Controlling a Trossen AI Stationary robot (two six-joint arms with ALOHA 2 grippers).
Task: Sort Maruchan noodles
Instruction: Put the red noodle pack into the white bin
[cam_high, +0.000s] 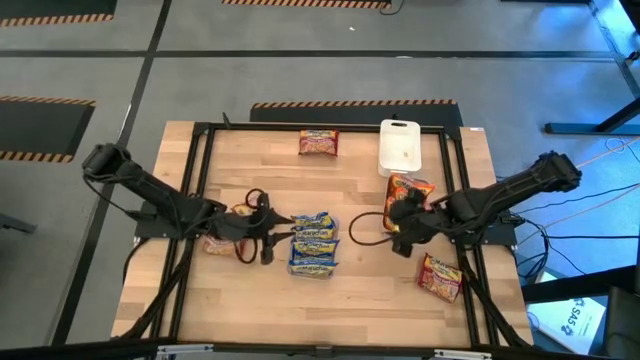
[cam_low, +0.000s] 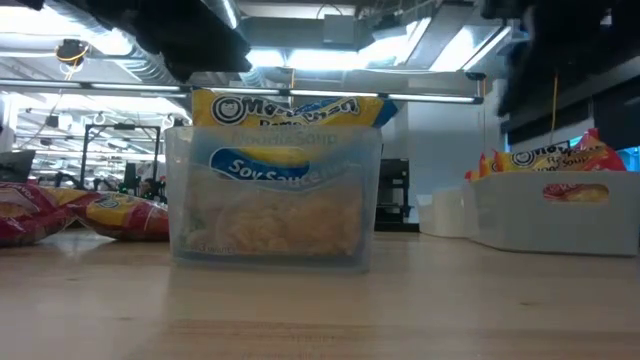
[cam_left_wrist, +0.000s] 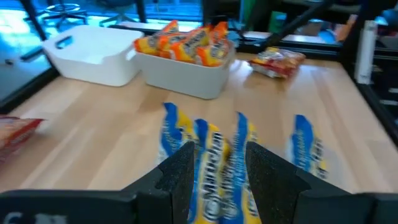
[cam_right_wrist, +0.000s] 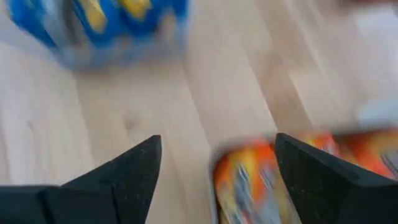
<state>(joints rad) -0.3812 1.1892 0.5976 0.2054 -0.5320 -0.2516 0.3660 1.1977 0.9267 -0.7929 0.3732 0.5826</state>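
Blue-and-yellow noodle packets (cam_high: 313, 240) stand on edge in a clear container (cam_low: 270, 235) at mid-table. My left gripper (cam_left_wrist: 219, 177) is at that container's left side, part open near one blue-and-yellow packet. Orange-and-yellow packets (cam_high: 408, 188) stand in a second container (cam_left_wrist: 186, 78) to the right. My right gripper (cam_right_wrist: 217, 168) is open just on the near side of it, above an orange packet (cam_right_wrist: 249, 186) and touching nothing. Dark red packets lie flat near the far edge (cam_high: 318, 143) and the near right corner (cam_high: 440, 276). My left gripper holds nothing between its two parted fingers, coming level from the table's left. The packet near it stands on edge among the other blue packets. Its upper edge (cam_low: 290, 108) rises above the clear container's rim.
A white bin stands at the far right, beyond the orange container. More packets (cam_high: 218, 242) lie under my left arm, also seen low at the table's left (cam_low: 125, 216). Black frame rails (cam_high: 190, 200) run along both table sides. Bare wood lies along the near edge.
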